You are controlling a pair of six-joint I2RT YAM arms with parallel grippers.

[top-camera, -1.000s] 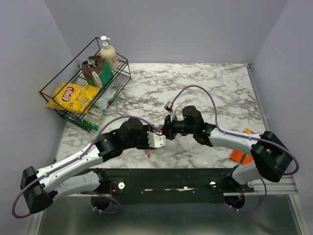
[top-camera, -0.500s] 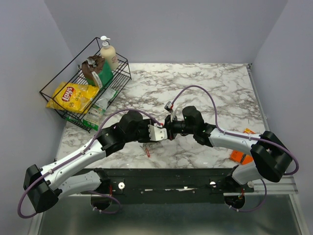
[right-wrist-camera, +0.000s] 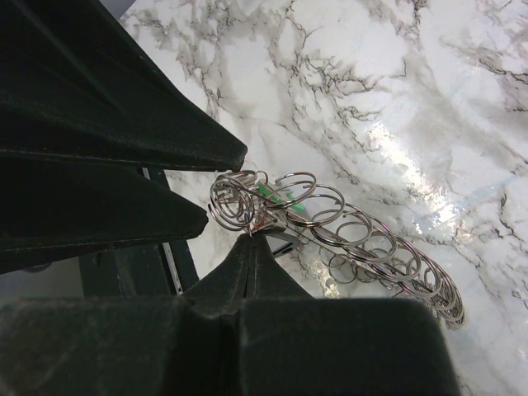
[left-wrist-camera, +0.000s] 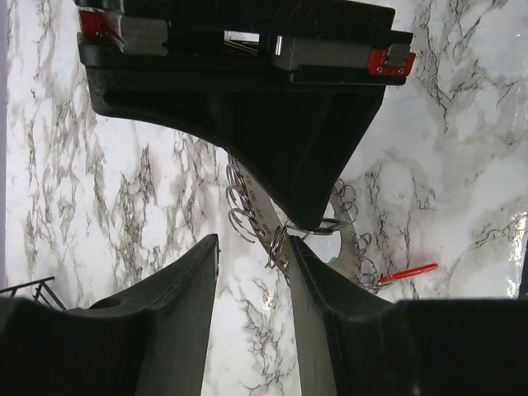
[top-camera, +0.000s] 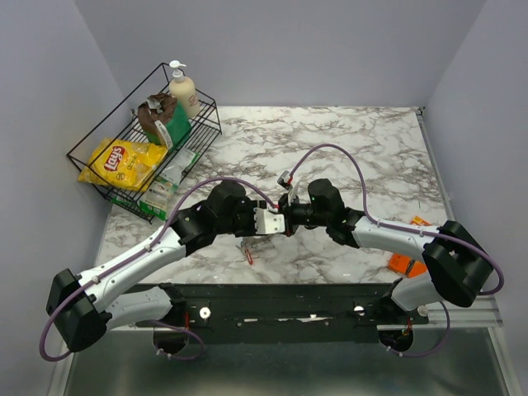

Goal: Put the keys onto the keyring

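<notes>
**Right gripper pinches the keyring; left gripper stands half open at it**

Top view: right gripper (top-camera: 286,219) and left gripper (top-camera: 274,223) meet tip to tip over the marble table (top-camera: 346,148). The keyring between them is too small to make out here. One red key (top-camera: 248,256) lies on the table just near the left gripper.

Left wrist: the left gripper (left-wrist-camera: 252,247) has its two fingers apart and clamps nothing. One keyring (left-wrist-camera: 243,210), a chain of many small loops, hangs from the right gripper (left-wrist-camera: 307,214), and its lowest loop dips into the gap. One red key (left-wrist-camera: 408,271) lies to the side.

Right wrist: the right gripper (right-wrist-camera: 252,243), fingers pressed together, grips the keyring (right-wrist-camera: 346,223) at one end. One green key head (right-wrist-camera: 264,191) shows among the loops. The left gripper (right-wrist-camera: 224,188) gapes just beside them.
</notes>
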